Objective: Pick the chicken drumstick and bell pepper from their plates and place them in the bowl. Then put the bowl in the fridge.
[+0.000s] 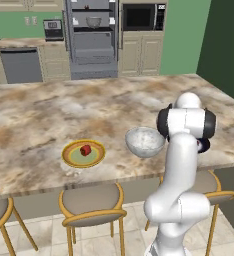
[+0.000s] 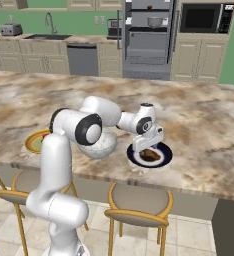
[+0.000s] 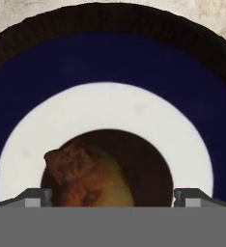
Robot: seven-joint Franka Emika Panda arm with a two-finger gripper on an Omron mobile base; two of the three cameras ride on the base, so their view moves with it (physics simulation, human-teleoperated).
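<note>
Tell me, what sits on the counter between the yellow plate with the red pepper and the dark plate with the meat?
The speckled bowl sits between them. In the right base view, the yellow plate lies left of it, the dark plate right.

Green walls (image 1: pixel 181 35) back cream cabinets (image 2: pixel 199 60), a black microwave (image 2: pixel 204 17) at one o'clock and a dishwasher (image 1: pixel 20 65). Marble counter (image 1: pixel 64 110), gold-framed stools (image 1: pixel 91 205), pale tiled floor (image 1: pixel 134 235).
</note>
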